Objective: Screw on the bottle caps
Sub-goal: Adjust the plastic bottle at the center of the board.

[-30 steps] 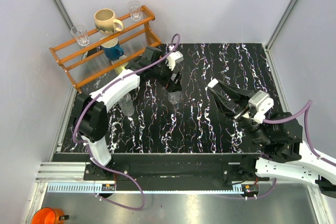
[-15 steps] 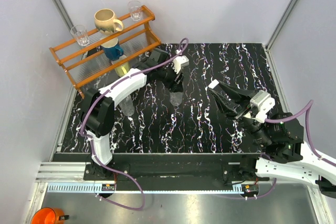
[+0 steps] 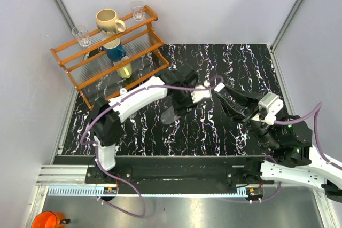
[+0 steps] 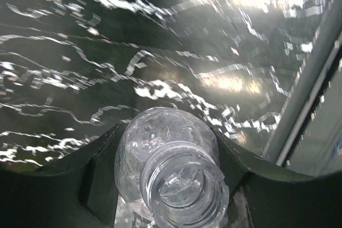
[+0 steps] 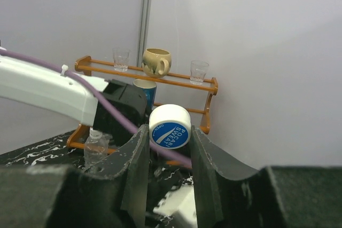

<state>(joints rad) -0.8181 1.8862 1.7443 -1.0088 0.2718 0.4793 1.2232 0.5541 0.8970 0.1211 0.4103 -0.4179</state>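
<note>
A clear ribbed bottle [image 4: 170, 156] sits between my left gripper's [image 4: 170, 132] fingers, its open threaded neck toward the camera. From above, this bottle [image 3: 170, 115] hangs tilted over the black marbled table [image 3: 160, 137], and my left gripper [image 3: 179, 107] is shut on it near the neck. My right gripper [image 5: 169, 132] is shut on a white cap [image 5: 169, 125] with a blue printed top, held in the air. In the top view the right gripper [image 3: 219, 91] points at the left wrist, close beside it. A second bottle [image 5: 96, 148] stands under the left arm, with a white cap on.
An orange wooden rack [image 3: 80, 60] at the back left carries two clear glasses [image 3: 81, 35], a beige mug [image 3: 108, 22] and a blue cup [image 3: 114, 50]. A purple cable [image 5: 123, 126] crosses behind the cap. Grey walls enclose the table on three sides.
My left arm swung from beside the rack toward the middle of the table, its jaws narrowed onto the bottle, and the bottle moved forward and tilted. The right gripper kept its cap and barely moved.
</note>
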